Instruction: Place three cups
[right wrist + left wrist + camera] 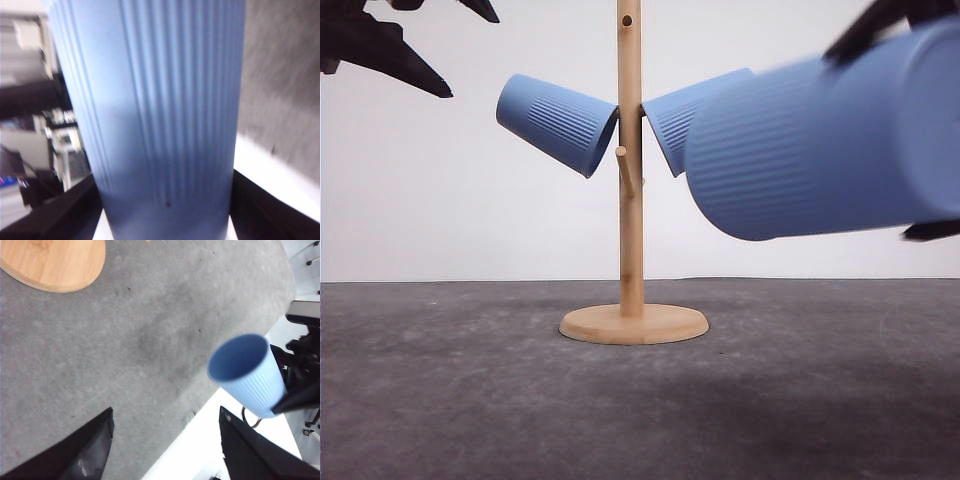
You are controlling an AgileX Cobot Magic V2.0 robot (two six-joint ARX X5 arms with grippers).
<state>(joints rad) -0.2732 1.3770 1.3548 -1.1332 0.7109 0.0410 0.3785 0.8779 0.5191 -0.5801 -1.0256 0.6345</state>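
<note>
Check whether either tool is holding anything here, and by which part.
The right tool grips a light-blue ribbed plastic tumbler across its ribbed side wall, near the closed base. The left tool is open and holds nothing.

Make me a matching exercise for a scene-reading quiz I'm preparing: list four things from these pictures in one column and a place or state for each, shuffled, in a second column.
Column 1
1. Light-blue ribbed plastic cup on the rack's left side
2. Light-blue ribbed plastic cup nearest the front camera
3. Round wooden base of the peg rack
4. Left end effector

Column 2
A. Resting on the grey table
B. Open, holding nothing
C. Hung on a peg, mouth toward the pole
D. Gripped by the right end effector, off the rack

Pairs: 1-C, 2-D, 3-A, 4-B
</note>
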